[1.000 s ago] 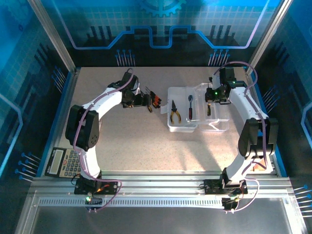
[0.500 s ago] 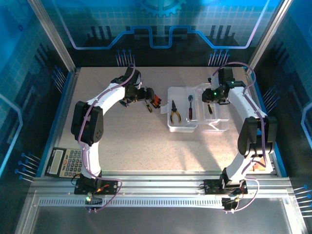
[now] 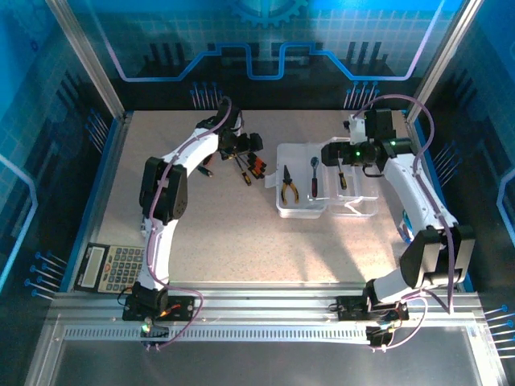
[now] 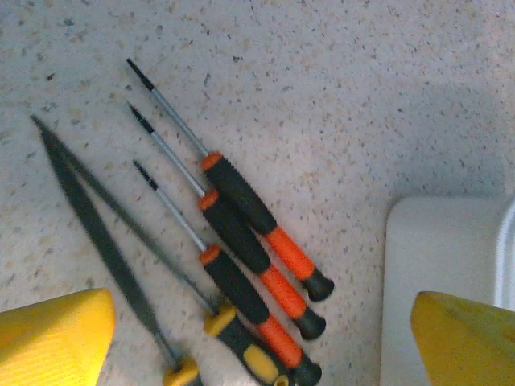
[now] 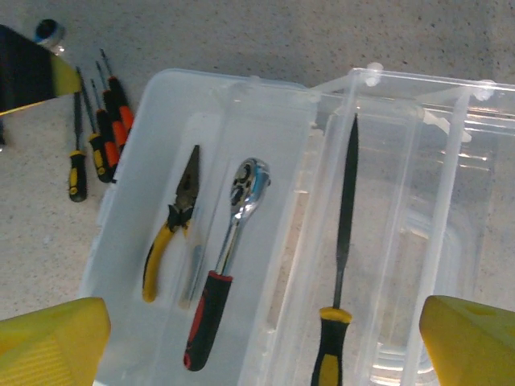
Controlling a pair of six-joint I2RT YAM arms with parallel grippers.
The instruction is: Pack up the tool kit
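Top view, what changed: the right gripper [image 3: 331, 153] has been opened, jaws apart. The yellow-handled file [image 3: 342, 178] it was clamping a second ago is now left lying in the lid half of the clear case [image 3: 302, 207]. The left gripper [image 3: 245, 145] has been swung further back, over the screwdrivers [image 3: 245, 167].
Top view, rest: a grey calculator [image 3: 109, 265] is parked at the near left edge of the speckled table [image 3: 225, 233].
Left wrist, tools: the three red/black screwdrivers are laid side by side, with ribbed grips and thin steel shafts. Two dark needle files [image 4: 96, 233] are laid beside them. A rounded white case corner is caught at right.
Left wrist, pincer: the yellow fingertips [image 4: 48, 338] are held wide apart, nothing clamped.
Right wrist, case: pliers [image 5: 173, 225] and a chrome ratchet [image 5: 229, 257] with a red/black grip are seen in the frosted tray half, way sharper than from above.
Right wrist, pincer: the yellow fingertips [image 5: 471, 338] are spread wide, nothing gripped.
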